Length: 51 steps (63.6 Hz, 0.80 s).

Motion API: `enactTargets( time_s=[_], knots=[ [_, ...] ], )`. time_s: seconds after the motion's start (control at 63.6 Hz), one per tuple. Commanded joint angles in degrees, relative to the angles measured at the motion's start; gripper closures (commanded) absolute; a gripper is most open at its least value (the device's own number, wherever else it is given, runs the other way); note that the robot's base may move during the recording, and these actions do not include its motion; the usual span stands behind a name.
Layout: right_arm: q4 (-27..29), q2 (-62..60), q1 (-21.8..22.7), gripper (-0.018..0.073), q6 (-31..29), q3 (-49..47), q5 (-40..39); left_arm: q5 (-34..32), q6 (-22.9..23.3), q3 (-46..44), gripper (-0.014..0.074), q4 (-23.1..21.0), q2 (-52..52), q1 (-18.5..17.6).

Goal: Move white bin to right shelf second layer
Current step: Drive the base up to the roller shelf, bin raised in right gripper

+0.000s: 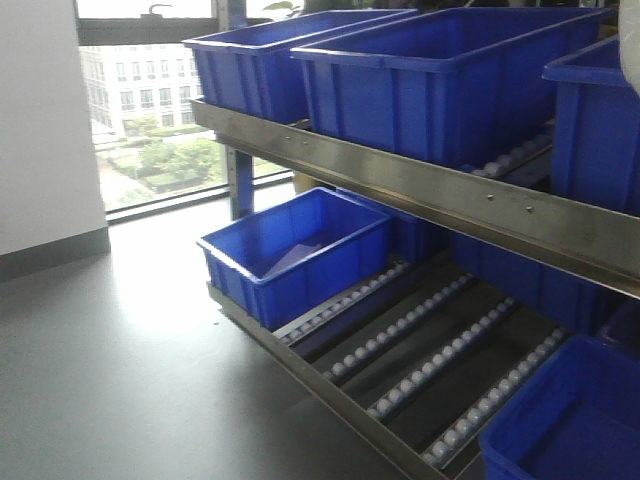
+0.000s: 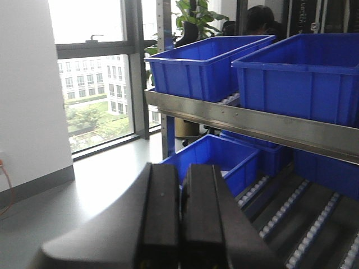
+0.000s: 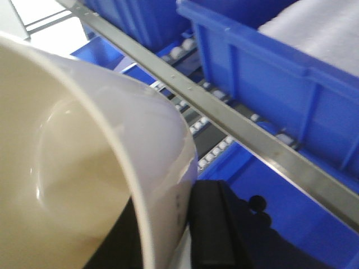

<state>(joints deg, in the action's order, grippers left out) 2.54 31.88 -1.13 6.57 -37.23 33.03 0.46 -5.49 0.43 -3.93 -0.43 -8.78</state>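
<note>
The step in hand is judged to be the carrying of the white bin towards the shelf; it is not yet set down. The bin is held in the air by the right pincer, which is clamped on its wall near the rim, one black finger being seen outside the wall. The bin is tilted, with its mouth turned to the wrist camera, and it hangs near the upper steel bar, above the roller level underneath. This lower level is taken as the second layer; free lanes are seen there, right of the small blue crate. For the next move, the bin should be lowered under the bar and levelled over the free rollers. The left pincer is held together, empty, and is pointed at the shelf from the left
</note>
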Motion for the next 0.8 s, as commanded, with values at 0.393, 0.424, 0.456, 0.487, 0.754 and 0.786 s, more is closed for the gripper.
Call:
enactTargets(
  time_s=[0.393, 0.424, 0.456, 0.487, 0.754, 0.786],
  knots=[
    [0.1, 0.1, 0.4, 0.0503, 0.0, -1.9, -5.7, -5.1, 0.4, 1.9, 0.0512, -0.3, -0.8, -0.2],
    [0.1, 0.1, 0.4, 0.0503, 0.0, -1.9, -5.7, -5.1, 0.4, 1.9, 0.0512, -0.3, -0.8, -0.2],
    [0.1, 0.1, 0.4, 0.0503, 0.0, -1.9, -5.7, -5.1, 0.4, 1.9, 0.0512, -0.3, -0.8, -0.2],
    [0.1, 0.1, 0.4, 0.0503, 0.0, -1.9, -5.7, -5.1, 0.4, 1.9, 0.0512, -0.3, -0.8, -0.2],
    [0.1, 0.1, 0.4, 0.0503, 0.0, -1.9, -5.7, -5.1, 0.4, 1.9, 0.0512, -0.3, -0.8, -0.2],
    [0.1, 0.1, 0.4, 0.0503, 0.0, -1.9, -5.7, -5.1, 0.4, 1.9, 0.0512, -0.3, -0.8, -0.2]
  ],
)
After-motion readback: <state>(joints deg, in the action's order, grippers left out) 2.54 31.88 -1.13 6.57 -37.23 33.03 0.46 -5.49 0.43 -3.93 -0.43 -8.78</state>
